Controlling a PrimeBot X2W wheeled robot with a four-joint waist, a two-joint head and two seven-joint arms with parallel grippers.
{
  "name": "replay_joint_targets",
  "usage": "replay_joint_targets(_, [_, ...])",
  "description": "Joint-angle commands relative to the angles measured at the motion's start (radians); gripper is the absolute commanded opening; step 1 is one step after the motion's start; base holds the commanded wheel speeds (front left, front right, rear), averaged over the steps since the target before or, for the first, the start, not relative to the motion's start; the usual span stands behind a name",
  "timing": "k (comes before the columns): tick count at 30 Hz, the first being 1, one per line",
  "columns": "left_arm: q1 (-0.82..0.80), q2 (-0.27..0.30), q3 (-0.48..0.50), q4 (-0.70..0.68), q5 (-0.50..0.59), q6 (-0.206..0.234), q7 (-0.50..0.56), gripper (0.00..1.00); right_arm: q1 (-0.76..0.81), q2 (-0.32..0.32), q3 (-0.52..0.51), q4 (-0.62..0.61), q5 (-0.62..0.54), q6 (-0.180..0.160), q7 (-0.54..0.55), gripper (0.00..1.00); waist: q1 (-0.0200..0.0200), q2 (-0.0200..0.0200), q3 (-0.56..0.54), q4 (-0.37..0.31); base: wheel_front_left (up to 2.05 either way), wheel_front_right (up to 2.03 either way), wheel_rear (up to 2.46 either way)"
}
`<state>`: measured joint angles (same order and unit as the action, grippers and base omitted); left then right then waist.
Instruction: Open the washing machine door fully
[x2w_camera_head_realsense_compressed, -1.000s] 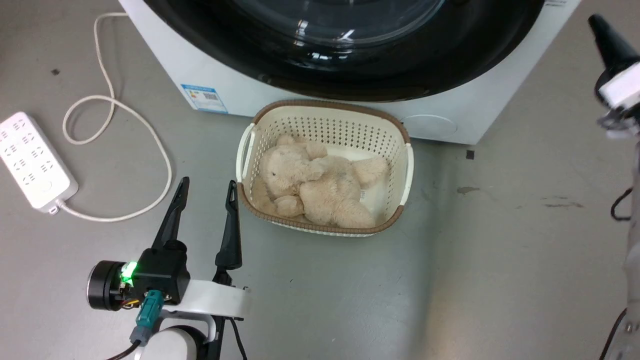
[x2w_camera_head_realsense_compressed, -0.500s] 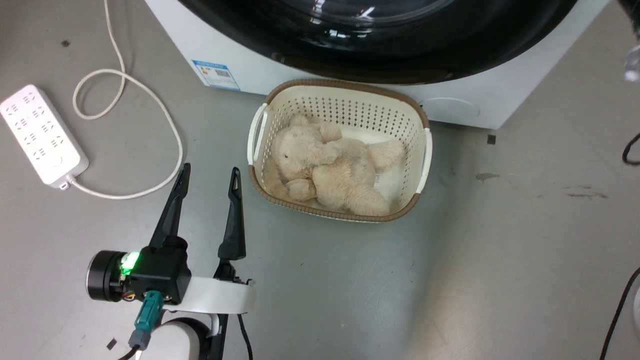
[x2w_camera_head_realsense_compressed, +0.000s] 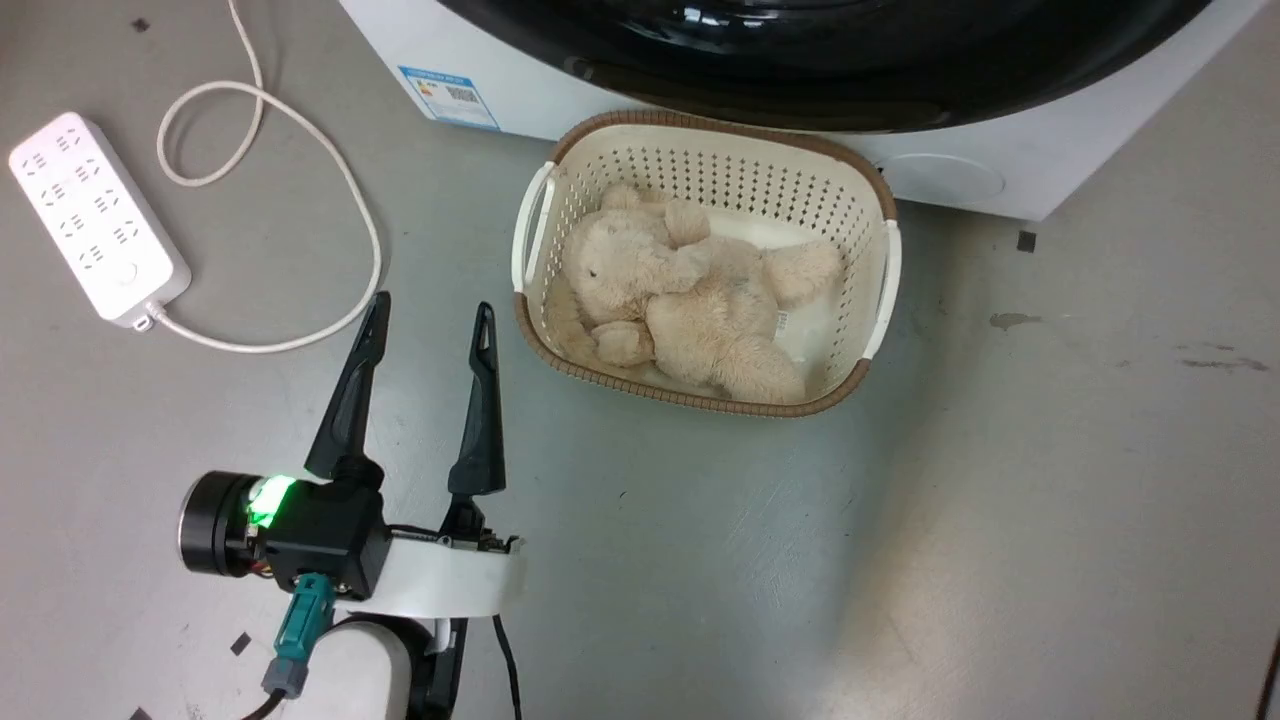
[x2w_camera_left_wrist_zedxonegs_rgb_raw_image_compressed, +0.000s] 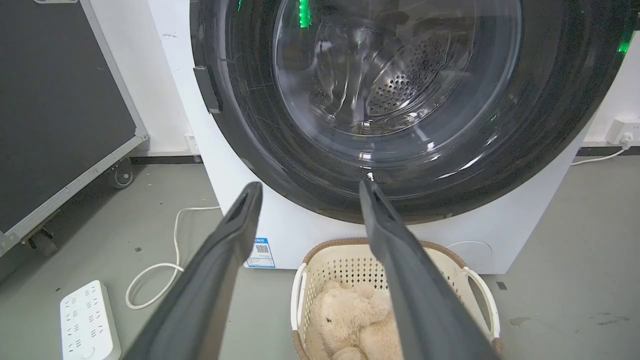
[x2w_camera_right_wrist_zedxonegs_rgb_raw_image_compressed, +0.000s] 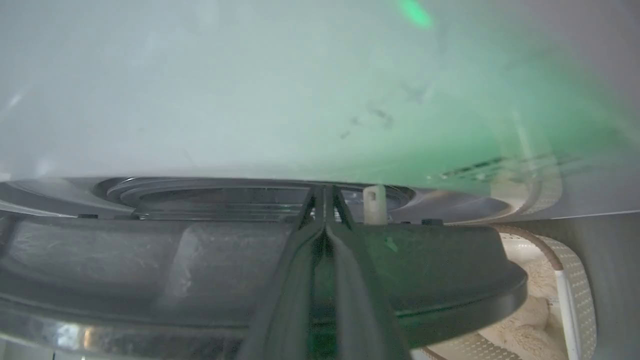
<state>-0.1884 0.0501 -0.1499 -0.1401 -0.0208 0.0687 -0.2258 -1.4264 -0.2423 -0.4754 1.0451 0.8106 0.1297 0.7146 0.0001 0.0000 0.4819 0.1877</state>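
Note:
The washing machine (x2w_camera_head_realsense_compressed: 540, 95) is a white front-loader at the top of the head view. Its door (x2w_camera_head_realsense_compressed: 850, 70) is a glossy black disc; in the left wrist view the door (x2w_camera_left_wrist_zedxonegs_rgb_raw_image_compressed: 550, 100) faces me, with the steel drum showing through its glass bowl. My left gripper (x2w_camera_head_realsense_compressed: 432, 303) hangs open and empty over the floor, left of the basket; the same gripper (x2w_camera_left_wrist_zedxonegs_rgb_raw_image_compressed: 310, 184) points at the door's lower rim from a distance. My right gripper (x2w_camera_right_wrist_zedxonegs_rgb_raw_image_compressed: 325, 189) is shut, its tips lying in the narrow gap between the door's dark back (x2w_camera_right_wrist_zedxonegs_rgb_raw_image_compressed: 150, 255) and the machine's white front (x2w_camera_right_wrist_zedxonegs_rgb_raw_image_compressed: 250, 100), beside a pale latch hook (x2w_camera_right_wrist_zedxonegs_rgb_raw_image_compressed: 374, 202).
A cream perforated basket (x2w_camera_head_realsense_compressed: 720, 125) holding a beige plush bear (x2w_camera_head_realsense_compressed: 690, 300) stands on the floor right before the machine. A white power strip (x2w_camera_head_realsense_compressed: 95, 215) and its looping cable (x2w_camera_head_realsense_compressed: 350, 200) lie at the left. A black wheeled case (x2w_camera_left_wrist_zedxonegs_rgb_raw_image_compressed: 60, 100) stands left of the machine.
The head camera has moved, so machine, basket and power strip sit higher and further right in the picture. The right gripper, seen at the upper right edge a second ago, has left that view.

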Motion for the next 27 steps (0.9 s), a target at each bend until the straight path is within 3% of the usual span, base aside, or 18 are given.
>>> replay_joint_targets(1, [-0.016,0.000,-0.004,-0.007,-0.005,0.006,-0.009,1.00,-0.026,0.007,-0.003,0.028,0.016,0.001,0.021,0.00,-0.0001,0.0000,0.004,0.002,0.00,0.00,0.00])
replay_joint_targets(14, [-0.010,0.008,-0.023,0.014,0.002,0.010,-0.036,1.00,0.055,0.038,-0.012,0.065,0.093,0.001,0.206,0.00,-0.0001,0.0000,-0.058,-0.019,0.00,0.00,0.00])
replay_joint_targets(21, [0.030,0.012,-0.016,0.034,-0.007,0.003,-0.036,1.00,0.235,0.132,0.026,-0.046,0.102,0.001,0.306,0.00,-0.0001,0.0000,-0.143,-0.043,0.00,0.00,0.00])
replay_joint_targets(27, [0.064,0.017,-0.025,0.102,-0.028,-0.035,-0.036,1.00,0.397,0.188,0.076,-0.179,0.137,0.001,0.404,0.00,-0.0001,0.0000,-0.201,-0.058,0.00,0.00,0.00])
